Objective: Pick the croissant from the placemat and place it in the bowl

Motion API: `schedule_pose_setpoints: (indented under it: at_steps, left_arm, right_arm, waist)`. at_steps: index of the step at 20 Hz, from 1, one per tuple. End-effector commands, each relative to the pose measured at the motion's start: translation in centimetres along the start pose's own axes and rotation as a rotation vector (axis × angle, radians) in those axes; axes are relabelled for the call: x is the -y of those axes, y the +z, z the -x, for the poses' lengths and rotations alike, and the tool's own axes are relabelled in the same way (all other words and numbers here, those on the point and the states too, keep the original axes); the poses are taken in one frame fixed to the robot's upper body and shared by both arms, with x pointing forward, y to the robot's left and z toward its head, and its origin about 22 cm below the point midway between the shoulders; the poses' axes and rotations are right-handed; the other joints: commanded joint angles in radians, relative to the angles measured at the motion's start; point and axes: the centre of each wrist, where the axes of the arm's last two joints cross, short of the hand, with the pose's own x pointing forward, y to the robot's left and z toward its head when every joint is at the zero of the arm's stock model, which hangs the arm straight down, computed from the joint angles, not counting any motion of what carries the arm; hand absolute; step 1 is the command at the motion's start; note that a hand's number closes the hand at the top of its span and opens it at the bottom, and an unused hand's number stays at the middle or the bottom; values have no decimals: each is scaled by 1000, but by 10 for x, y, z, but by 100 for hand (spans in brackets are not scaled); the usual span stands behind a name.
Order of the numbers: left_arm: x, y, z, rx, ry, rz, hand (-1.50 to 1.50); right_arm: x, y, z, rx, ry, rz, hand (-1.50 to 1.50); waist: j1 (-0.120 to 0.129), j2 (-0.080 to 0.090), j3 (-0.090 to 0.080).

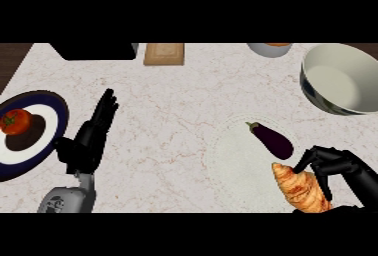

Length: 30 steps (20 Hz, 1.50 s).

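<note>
Croissant [301, 189]: is lying at the near right edge of the pale placemat [236, 165], close to the counter's near edge, not yet lifted.
Right hand [341, 167]: is being curled round the croissant's right flank, fingers bent over it; whether a real pinch is being made cannot be told.
Aubergine [272, 140]: is lying on the same placemat, just beyond the croissant's far tip, between it and the bowl.
Bowl [341, 79]: is standing open at the counter's far right corner, well apart from the croissant.
Left hand [94, 131]: is being held open and resting near the counter's left edge, beside the plate [55, 112] carrying a tomato [15, 122].
Risk: the aubergine is likely to be knocked if the croissant is dragged toward the bowl instead of being raised first.
Risk: a grasp taken on one flank only is likely to let the croissant tilt or slip while being carried.
</note>
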Motion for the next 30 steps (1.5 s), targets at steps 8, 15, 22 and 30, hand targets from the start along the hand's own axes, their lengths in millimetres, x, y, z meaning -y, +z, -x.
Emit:
schedule_pose_setpoints:
  at_steps: [8, 15, 22, 30]
  left_arm:
    - [12, 0, -1, -5, -2, 1, 0]
    - [-1, 4, 2, -11, -12, 19, 0]
    - [6, -18, -10, 13, -3, 31, 0]
    - [16, -11, 4, 9, 6, 54, 0]
  right_arm:
    - [67, 1, -120, 44, 215, 220, 150]
    - [106, -42, -150, -18, 209, 300, 150]
    - [140, -90, -139, -131, 225, 325, 150]
    - [163, -107, -95, -251, 580, 356, 150]
  waist:
    - [10, 2, -1]
    - [21, 4, 0]
    - [24, 6, 0]
    - [41, 14, 1]
